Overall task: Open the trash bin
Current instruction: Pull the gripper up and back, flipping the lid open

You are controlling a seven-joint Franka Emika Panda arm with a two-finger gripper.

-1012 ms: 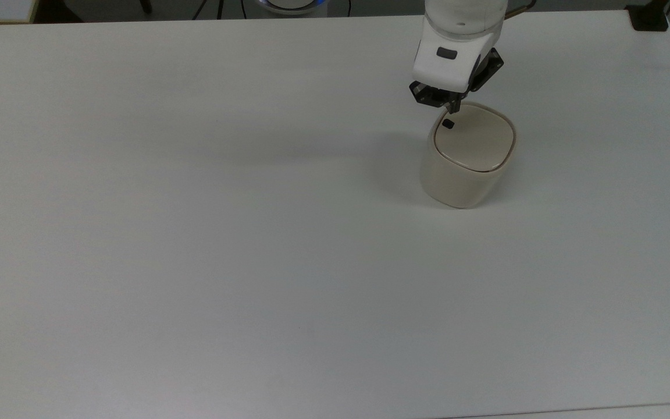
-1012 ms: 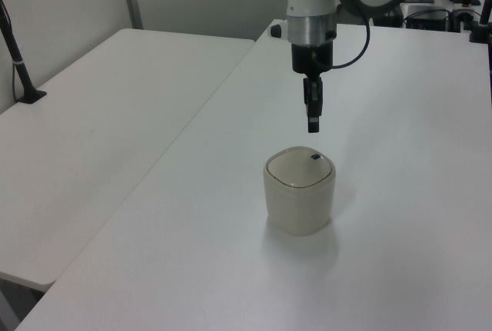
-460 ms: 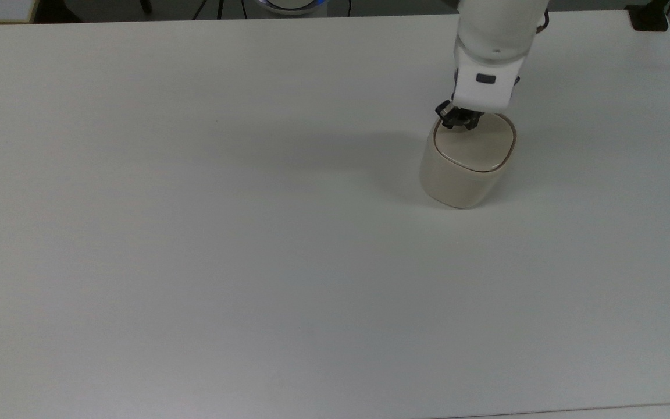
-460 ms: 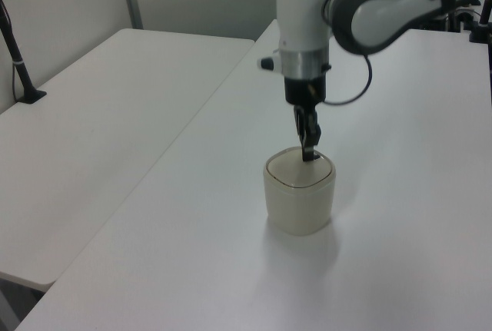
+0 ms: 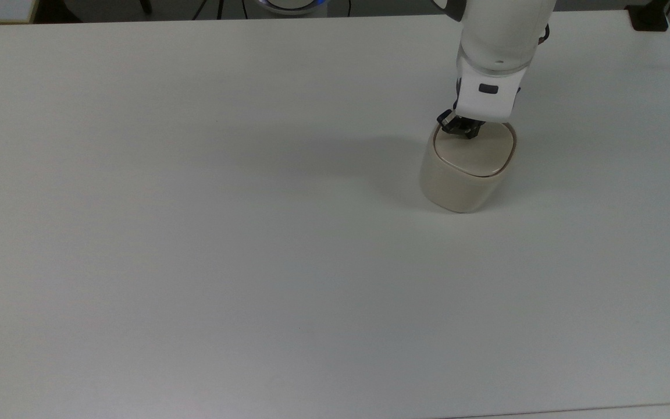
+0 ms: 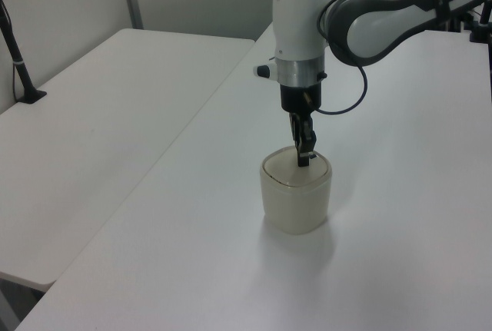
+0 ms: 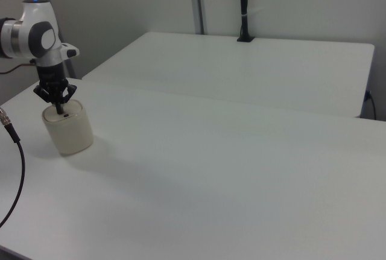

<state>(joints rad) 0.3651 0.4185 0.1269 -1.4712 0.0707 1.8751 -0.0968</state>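
- Where the arm pointed straight down, upper right of the top view: gripper clenched, fingertips together, pressed onto a corner of the lid.
- Seen in the left view as a thin black tip touching the lid near its far edge.
- Directly beneath: trash bin, cream, lid flat and closed, upright.
- Around it: white table, bin toward its upper right.

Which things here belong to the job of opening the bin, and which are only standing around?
Belong to the job:
trash bin, lid shut
gripper, fingertips down on the lid's corner

Only standing around:
white table under the bin
second table
black pole on that table
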